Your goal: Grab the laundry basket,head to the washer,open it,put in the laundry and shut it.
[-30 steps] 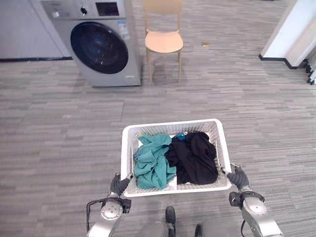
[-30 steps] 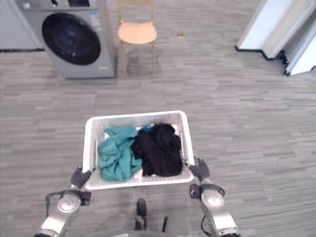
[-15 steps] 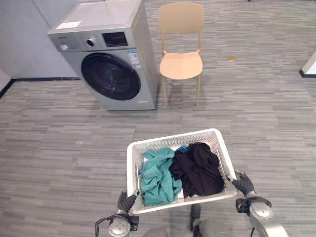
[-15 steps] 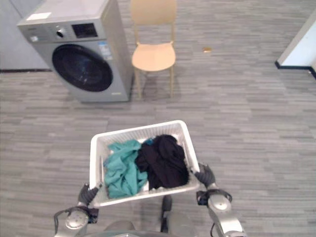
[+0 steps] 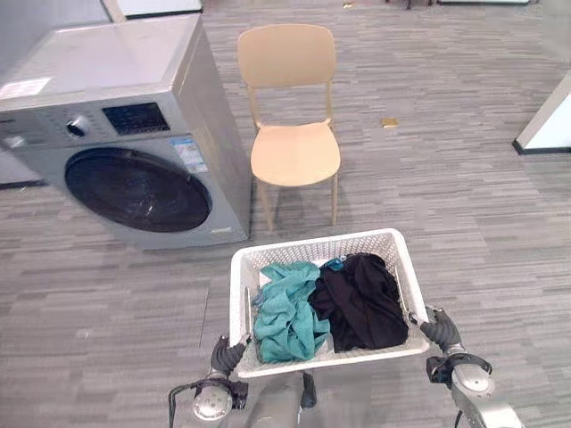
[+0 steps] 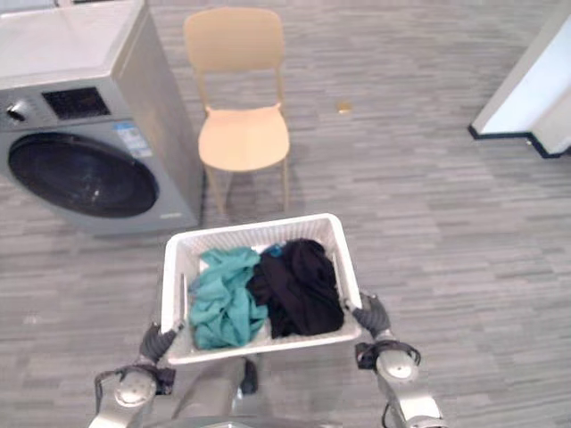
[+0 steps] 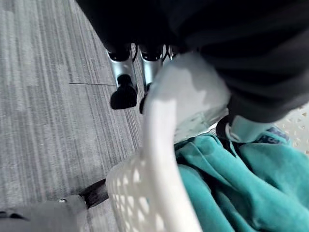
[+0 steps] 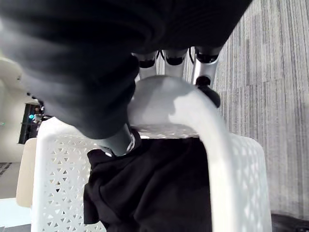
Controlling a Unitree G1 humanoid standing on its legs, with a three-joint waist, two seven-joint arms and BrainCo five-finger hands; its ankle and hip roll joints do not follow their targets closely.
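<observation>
Presently the left hand point(image 5: 227, 353) has its fingers point(image 7: 124, 92) curled round the left rim of the white laundry basket point(image 5: 312, 249), carried off the floor. Inside, teal laundry point(image 5: 284, 310) lies left, black laundry point(image 5: 359, 301) right, touching. The right hand point(image 5: 440, 328) clamps the right rim, fingers point(image 8: 204, 79) wrapped over it. Ahead left stands the grey washer point(image 5: 116, 143), its round door point(image 5: 138, 190) closed. A tan chair point(image 5: 293, 134) stands just beside it, directly beyond the basket. Open grey floor point(image 5: 464, 223) extends right to a white wall base point(image 5: 544, 127).
</observation>
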